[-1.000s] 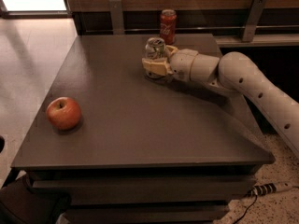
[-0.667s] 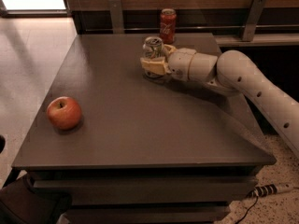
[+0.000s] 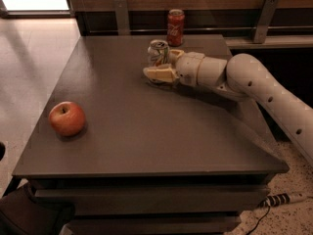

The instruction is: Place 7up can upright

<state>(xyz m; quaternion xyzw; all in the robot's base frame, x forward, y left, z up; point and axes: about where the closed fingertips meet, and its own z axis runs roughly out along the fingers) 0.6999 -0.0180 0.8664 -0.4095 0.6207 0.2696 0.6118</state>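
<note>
1. The 7up can (image 3: 158, 52) stands upright on the desk (image 3: 146, 141), near the middle of the far edge.
2. The gripper (image 3: 157, 63) reaches in from the right edge, its two fingers now open at the can's lower body.
3. A red cola can (image 3: 175, 27) stands at the far edge behind it.
4. An apple (image 3: 67, 118) lies by the left edge.
</note>
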